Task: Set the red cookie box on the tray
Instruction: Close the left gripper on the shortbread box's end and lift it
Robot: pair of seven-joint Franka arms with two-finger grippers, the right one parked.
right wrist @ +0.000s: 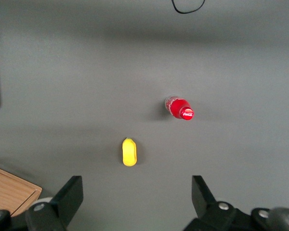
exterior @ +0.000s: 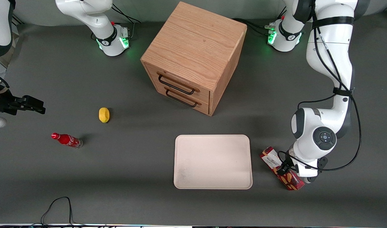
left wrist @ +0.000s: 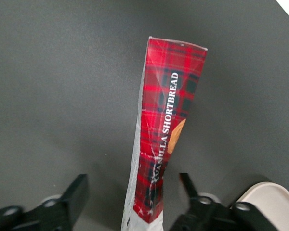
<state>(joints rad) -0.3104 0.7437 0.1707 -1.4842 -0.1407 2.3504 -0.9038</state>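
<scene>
The box [exterior: 282, 172] lies at the front view's lower right on the tabletop [exterior: 117, 177], just beside the tray [exterior: 212, 161]. The gripper [exterior: 285, 169] hangs over it, fingers [left wrist: 72, 197] apart astride it. Light, crushable cardboard (already creased): grip mid-length across the narrow sides.

A small red soda bottle [right wrist: 179, 109] lies near a yellow lemon-like object [right wrist: 129, 152] on the grey table [right wrist: 62, 86].

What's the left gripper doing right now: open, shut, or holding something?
Left gripper: open, fingers straddling the red cookie box without clamping it; the box lies on the table beside the tray.
</scene>
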